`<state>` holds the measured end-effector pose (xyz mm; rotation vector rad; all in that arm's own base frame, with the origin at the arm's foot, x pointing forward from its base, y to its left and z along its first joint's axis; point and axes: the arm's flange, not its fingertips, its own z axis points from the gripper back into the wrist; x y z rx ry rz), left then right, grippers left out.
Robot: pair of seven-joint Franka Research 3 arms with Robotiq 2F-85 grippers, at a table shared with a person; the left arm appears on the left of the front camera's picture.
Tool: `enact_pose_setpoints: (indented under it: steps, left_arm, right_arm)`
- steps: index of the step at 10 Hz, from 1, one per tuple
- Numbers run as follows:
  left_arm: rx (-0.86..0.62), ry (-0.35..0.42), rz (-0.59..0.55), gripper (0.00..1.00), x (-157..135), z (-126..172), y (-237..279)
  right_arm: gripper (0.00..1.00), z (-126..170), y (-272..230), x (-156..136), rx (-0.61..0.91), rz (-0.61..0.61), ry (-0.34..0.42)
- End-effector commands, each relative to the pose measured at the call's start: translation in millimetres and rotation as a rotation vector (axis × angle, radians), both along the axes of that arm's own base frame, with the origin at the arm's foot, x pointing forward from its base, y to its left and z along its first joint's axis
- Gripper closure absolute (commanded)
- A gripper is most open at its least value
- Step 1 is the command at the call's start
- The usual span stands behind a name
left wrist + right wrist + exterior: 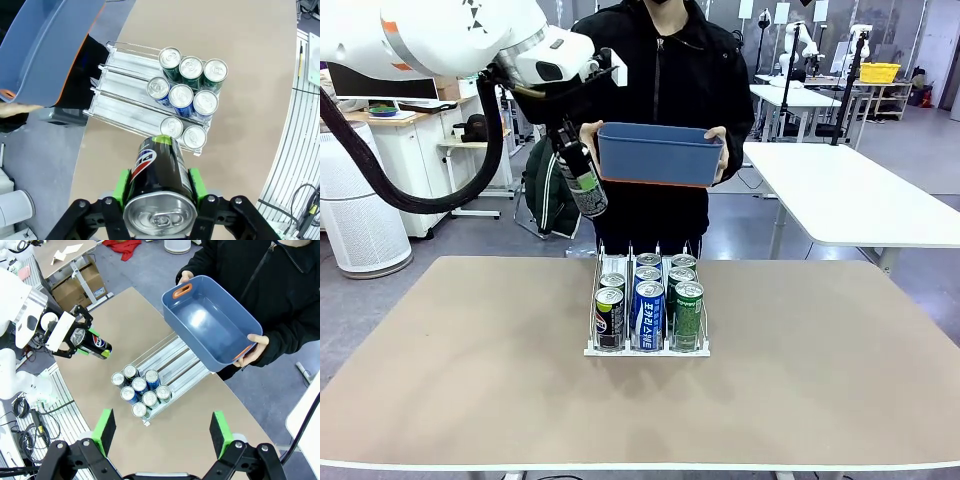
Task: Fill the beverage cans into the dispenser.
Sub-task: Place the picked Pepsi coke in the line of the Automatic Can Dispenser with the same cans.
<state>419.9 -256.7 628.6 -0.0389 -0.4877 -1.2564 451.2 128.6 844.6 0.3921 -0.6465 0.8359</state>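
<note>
Black can [159,177] clamped in left claw [159,187], upper left of front frame, above and left of dispenser [647,345]. Right claw [162,432] jaws apart, empty, high over worktop [470,340]. Eight cans racked; left lane holds two, free room behind. Risks: can tilted, may snag wire rails or tip; person's blue bin [660,153] hangs close beside the claw.

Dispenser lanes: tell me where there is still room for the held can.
In the dispenser, the left lane holds two cans; the other lanes hold three each. Free track lies behind every row, toward the person's blue bin. The front end is crowded. Left gripper holds the black can.
</note>
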Motion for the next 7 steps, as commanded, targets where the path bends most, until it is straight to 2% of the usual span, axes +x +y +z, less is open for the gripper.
enact_pose_setpoints:
  steps: [1, 3, 4, 6, 7]
  left_arm:
    - [0.0, 0.001, 0.014, 0.42, -4, -1, -3]
    - [0.002, 0.005, -0.001, 0.42, -1, -2, -4]
    - [0.003, 0.008, 0.03, 0.42, -4, -6, -15]
    - [0.007, -0.01, 0.051, 0.42, -21, -20, -36]
    - [0.019, 0.028, 0.03, 0.42, -32, -29, -44]
  right_arm:
    - [0.0, 1, 0, -1, -0.001, 0.002, 0.001]
    - [0.0, 1, 0, -1, -0.001, 0.002, 0.001]
    - [0.0, 1, 0, -1, -0.001, 0.002, 0.001]
    - [0.0, 1, 0, -1, -0.001, 0.002, 0.001]
    - [0.0, 1, 0, -1, -0.001, 0.002, 0.001]
